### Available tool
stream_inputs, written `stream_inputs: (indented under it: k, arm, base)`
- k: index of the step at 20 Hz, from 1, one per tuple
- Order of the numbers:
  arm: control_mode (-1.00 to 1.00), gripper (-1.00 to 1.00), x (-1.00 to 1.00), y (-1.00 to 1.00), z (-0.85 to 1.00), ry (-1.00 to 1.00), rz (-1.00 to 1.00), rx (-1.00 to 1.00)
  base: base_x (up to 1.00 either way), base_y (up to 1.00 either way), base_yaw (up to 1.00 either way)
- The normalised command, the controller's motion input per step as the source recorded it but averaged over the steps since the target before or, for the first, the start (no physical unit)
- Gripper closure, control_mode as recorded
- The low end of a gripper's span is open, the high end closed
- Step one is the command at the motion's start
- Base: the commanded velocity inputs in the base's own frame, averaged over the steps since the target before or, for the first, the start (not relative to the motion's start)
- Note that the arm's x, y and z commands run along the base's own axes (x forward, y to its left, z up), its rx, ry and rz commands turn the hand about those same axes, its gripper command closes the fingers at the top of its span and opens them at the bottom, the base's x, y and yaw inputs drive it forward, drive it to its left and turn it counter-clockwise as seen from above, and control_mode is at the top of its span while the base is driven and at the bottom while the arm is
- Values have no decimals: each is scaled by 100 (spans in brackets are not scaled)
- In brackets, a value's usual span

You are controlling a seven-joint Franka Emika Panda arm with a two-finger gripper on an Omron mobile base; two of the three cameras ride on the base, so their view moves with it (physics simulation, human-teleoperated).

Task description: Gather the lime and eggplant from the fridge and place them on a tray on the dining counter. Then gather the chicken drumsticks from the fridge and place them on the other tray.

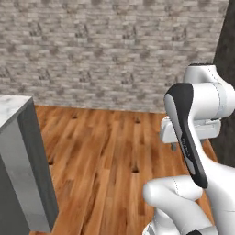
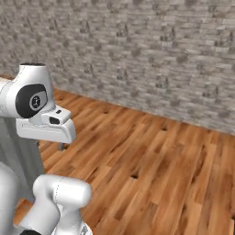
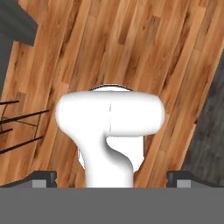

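My gripper [image 3: 111, 177] points down at the wooden floor. Its two dark fingertips [image 3: 43, 177] stand far apart at the bottom of the hand view, open, with nothing held between them. In the left base view the white hand [image 1: 190, 131] hangs partly behind the arm at the right. In the right base view the hand [image 2: 46, 131] sits at the left. The lime, eggplant, chicken drumsticks, fridge and trays are out of view.
A grey cabinet block with a pale marbled top [image 1: 23, 160] stands close on the left. A dark panel [image 1: 227, 92] rises at the right edge. Ahead lie wooden floor [image 1: 105, 151] and a grey brick wall [image 2: 137, 55]. Thin dark wire bars [image 3: 17, 127] show at the hand view's left.
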Motion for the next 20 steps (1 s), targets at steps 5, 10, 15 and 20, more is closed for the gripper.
stream_inputs:
  k: [5,10,15,20]
  arm:
    - [100,-100,0,0,0,0,0,0]
    - [100,-100,0,0,0,0,0,0]
    - [100,-100,0,0,0,0,0,0]
    - [100,-100,0,0,0,0,0,0]
  base:
    - [100,-20,4]
    - [100,-29,7]
    - [100,-31,15]
    - [100,-22,26]
